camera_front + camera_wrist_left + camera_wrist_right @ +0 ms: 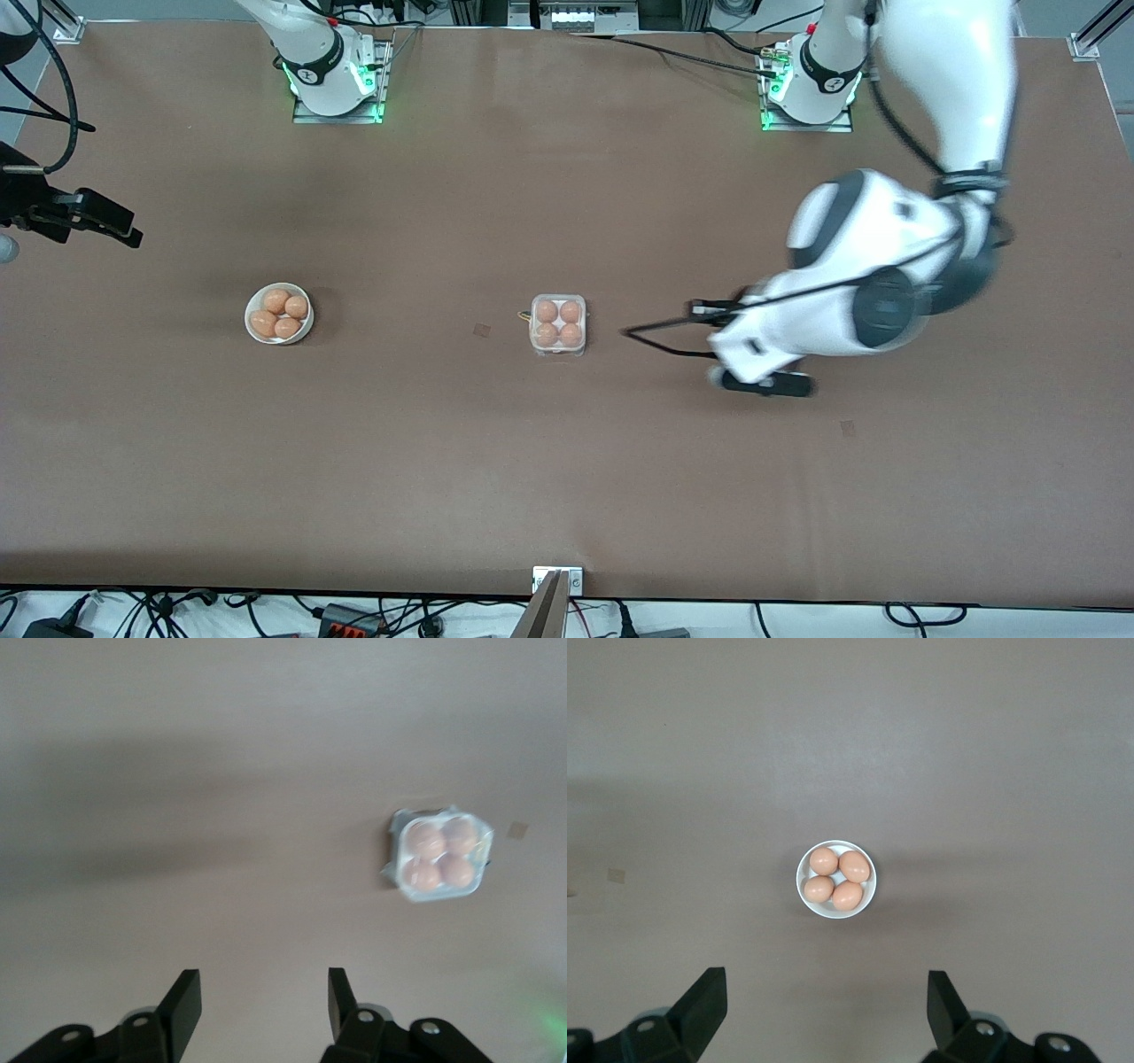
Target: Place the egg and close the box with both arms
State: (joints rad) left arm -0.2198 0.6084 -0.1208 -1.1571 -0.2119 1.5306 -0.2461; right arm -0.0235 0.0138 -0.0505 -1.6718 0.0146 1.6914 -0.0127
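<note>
Box (558, 325) (four eggs) amid bare table (567, 478)

White bowl (836, 880) sits on the brown table (992, 771), well away from any table edge visible here. Four tan-brown eggs (837, 879) lie inside it, packed close and touching each other, filling most of the bowl. Right gripper (828, 1010) hangs up in the air over bare table just beside the bowl, two black fingers (702, 1004) spread wide apart, nothing between them. A small pale mark (616, 875) lies on the table surface, well apart from the bowl.
</note>
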